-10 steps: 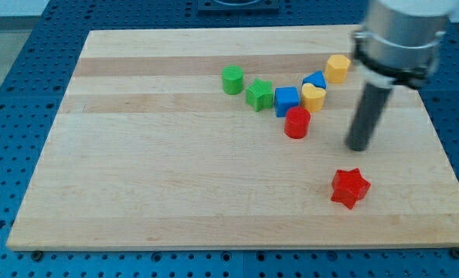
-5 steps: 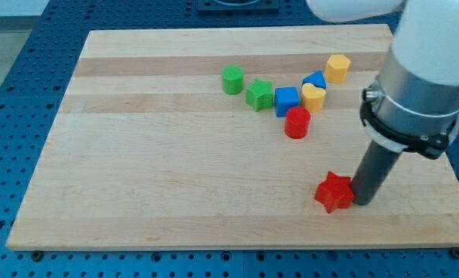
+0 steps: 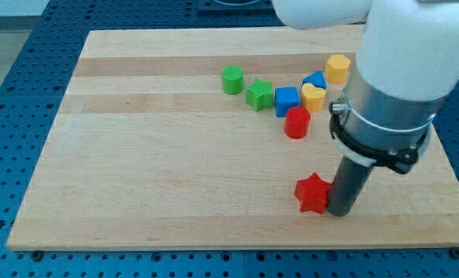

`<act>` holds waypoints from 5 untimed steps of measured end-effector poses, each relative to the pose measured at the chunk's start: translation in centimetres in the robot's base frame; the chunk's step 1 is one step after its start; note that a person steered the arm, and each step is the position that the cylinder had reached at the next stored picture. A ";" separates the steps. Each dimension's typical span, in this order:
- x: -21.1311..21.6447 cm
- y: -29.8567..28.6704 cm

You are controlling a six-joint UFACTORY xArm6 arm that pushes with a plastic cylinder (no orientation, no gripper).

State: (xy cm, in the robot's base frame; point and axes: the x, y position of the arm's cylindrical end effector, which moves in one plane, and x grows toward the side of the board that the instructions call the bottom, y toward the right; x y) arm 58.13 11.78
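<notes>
My tip (image 3: 340,211) rests on the board near the view's bottom right and presses against the right side of the red star (image 3: 312,193). Farther up the view sits a cluster: a red cylinder (image 3: 297,123), a blue cube (image 3: 287,101), a yellow heart (image 3: 313,96), a second blue block (image 3: 315,79) behind it, and a yellow hexagon (image 3: 338,68). To their left lie a green star (image 3: 260,94) and a green cylinder (image 3: 232,79). The arm's wide grey body covers part of the board's right side.
The wooden board (image 3: 152,170) lies on a blue perforated table (image 3: 13,93). The red star and my tip are close to the board's bottom edge.
My tip came down the view from beside the red cylinder, met the red star and pushed it leftward along the bottom of the board. The cluster stayed put.
</notes>
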 end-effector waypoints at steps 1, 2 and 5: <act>0.2 -2.8; 0.2 -5.3; -0.5 -7.4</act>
